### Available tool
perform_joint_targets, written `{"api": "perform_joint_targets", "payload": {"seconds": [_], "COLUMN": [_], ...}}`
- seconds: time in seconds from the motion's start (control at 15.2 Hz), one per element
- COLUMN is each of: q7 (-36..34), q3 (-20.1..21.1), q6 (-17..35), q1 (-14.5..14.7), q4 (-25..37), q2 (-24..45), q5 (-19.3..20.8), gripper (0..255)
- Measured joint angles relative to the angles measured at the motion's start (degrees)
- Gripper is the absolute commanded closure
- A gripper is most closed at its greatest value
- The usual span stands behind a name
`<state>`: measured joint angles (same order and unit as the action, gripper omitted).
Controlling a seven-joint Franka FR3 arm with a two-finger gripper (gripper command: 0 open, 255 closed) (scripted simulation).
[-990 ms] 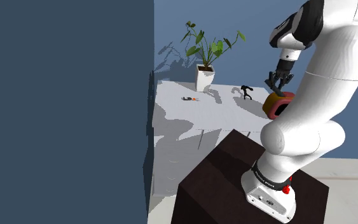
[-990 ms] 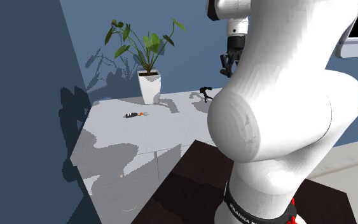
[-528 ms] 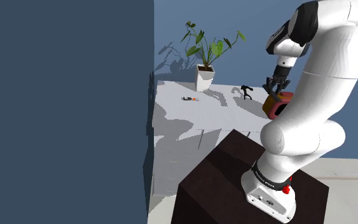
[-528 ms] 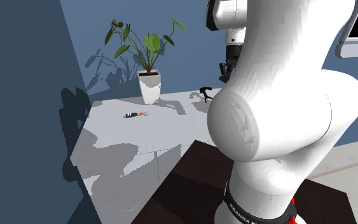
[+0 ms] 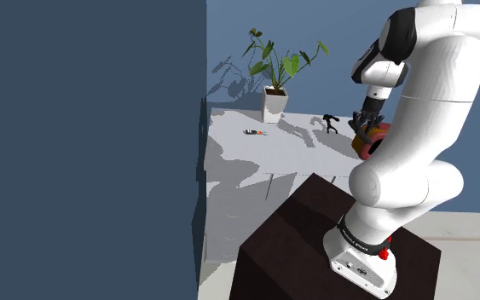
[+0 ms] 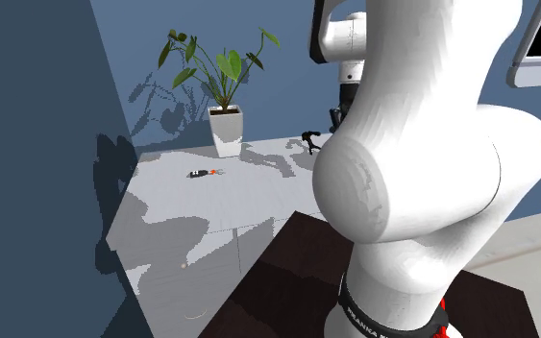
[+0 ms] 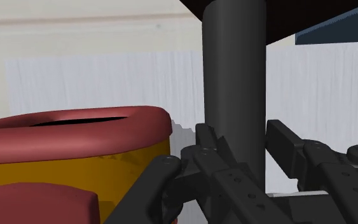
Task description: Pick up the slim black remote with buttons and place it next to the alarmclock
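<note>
Blue walls stand behind a pale grey bench [image 5: 255, 170], with one wall filling the shoulder view's left. At the bench's far edge is a leafy potted plant [image 5: 274, 64] in a white pot. A small black-and-orange object [image 5: 255, 132] lies flat on the bench just nearer than the pot. To the shoulder view's right of it, a small black object [image 5: 330, 124] stands on thin legs.

Further to the shoulder view's right sits the alarm clock [image 5: 366, 147]. It has a yellow body with dark red trim and is partly hidden by the white arm [image 5: 417, 128]. The arm rises from a dark brown stand [image 5: 297, 239] at the near right, bends over, and hangs its claw [image 5: 367, 126] at the clock's upper left side.

In the wrist view the claw [image 7: 238, 127] pinches the slim dark remote [image 7: 233, 63]. The remote stands straight out between the two black fingers [image 7: 203, 137] as a plain dark bar, and its buttons cannot be made out. The alarm clock [image 7: 69, 165] looms just beside the claw and the held remote, with grey bench showing past them. I cannot tell whether the remote's far end touches the bench.
</note>
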<state>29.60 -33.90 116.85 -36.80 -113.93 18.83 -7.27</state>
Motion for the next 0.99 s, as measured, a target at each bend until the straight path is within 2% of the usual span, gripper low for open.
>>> {"api": "perform_joint_targets", "payload": {"seconds": [0.99], "q7": [2.9], "q3": [2.7], "q6": [8.8], "q1": [-2.1], "q4": [-1.6], "q2": [5.6], "q5": [-5.0], "gripper": [255]}}
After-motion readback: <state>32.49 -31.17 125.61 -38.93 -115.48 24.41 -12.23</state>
